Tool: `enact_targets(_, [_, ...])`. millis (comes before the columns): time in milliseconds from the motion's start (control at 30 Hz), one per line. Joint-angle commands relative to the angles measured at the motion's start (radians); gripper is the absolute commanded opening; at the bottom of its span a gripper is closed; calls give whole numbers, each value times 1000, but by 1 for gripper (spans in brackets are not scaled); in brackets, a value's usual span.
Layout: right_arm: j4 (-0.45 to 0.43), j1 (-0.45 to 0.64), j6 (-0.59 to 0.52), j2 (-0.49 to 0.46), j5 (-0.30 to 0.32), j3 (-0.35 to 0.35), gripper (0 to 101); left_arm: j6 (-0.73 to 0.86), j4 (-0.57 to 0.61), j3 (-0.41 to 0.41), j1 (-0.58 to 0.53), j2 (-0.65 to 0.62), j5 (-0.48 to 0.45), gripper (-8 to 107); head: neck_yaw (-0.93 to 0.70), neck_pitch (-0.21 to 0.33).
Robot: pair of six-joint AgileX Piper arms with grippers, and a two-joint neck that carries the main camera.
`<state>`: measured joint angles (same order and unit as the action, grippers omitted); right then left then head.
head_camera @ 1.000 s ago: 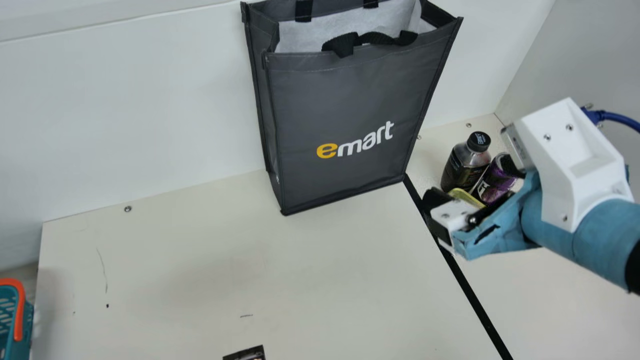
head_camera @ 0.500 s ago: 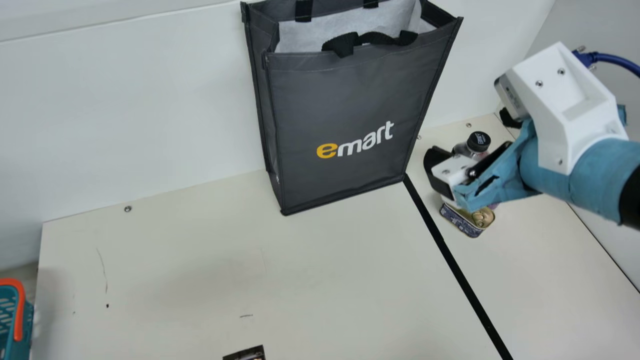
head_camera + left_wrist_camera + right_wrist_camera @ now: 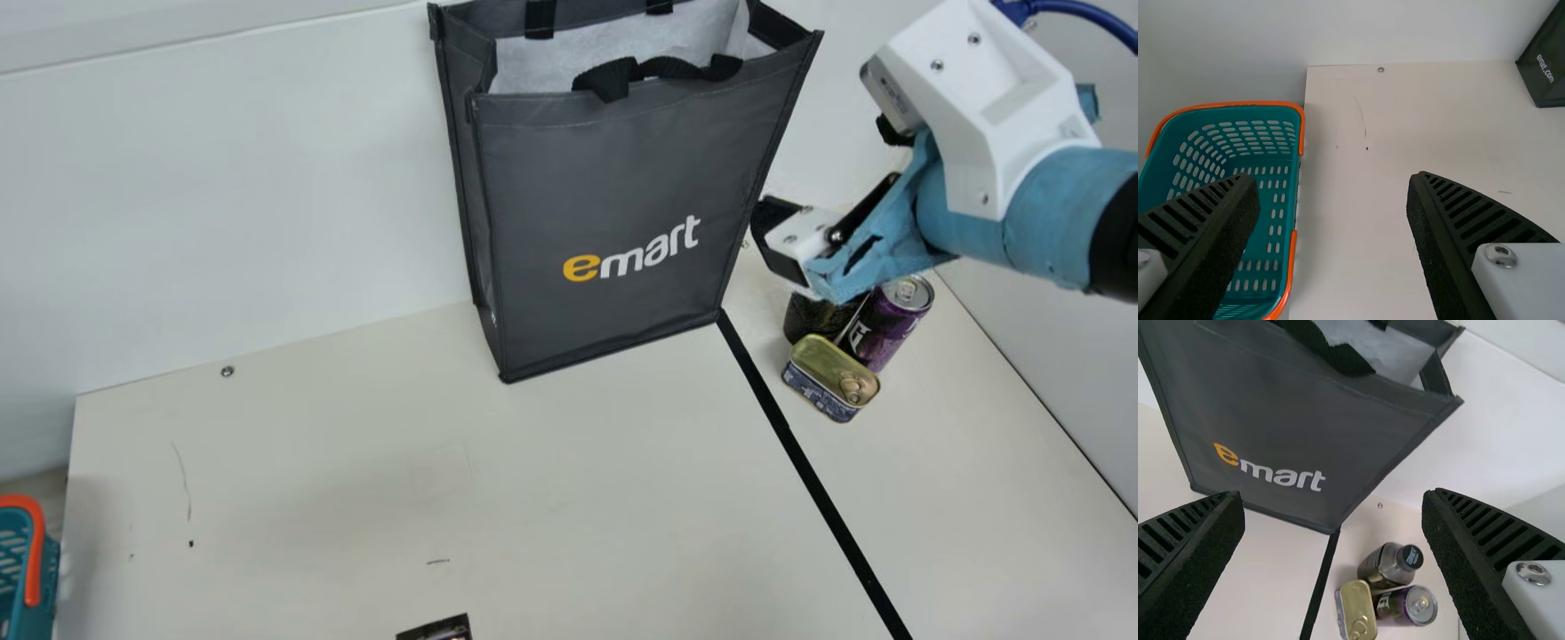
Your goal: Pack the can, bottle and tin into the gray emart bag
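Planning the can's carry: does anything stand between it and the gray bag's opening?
Yes: the bottle stands beside the can, toward the gray bag, whose wall rises beyond, up to its top opening. The can would probably need lifting over both.

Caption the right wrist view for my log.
Open right gripper facing the gray emart bag, with the bottle, can and tin huddled together, not yet packed.

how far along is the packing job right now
None of the three items looks packed yet; the gray bag stands open. The left gripper and right gripper are open and empty. Left to pack: can, bottle and tin, grouped beside it.
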<state>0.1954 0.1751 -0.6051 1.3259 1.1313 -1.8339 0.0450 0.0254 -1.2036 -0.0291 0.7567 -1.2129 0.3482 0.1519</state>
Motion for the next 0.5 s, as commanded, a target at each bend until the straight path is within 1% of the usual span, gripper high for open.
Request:
enact_targets(0, [5, 0, -19, 17, 5, -31, 91, 0, 0, 0, 0, 0, 0, 90, 1, 23])
enact_targets(467, [34, -21, -121, 132, 39, -193, 91, 0, 0, 0, 0, 0, 0, 90, 1, 23])
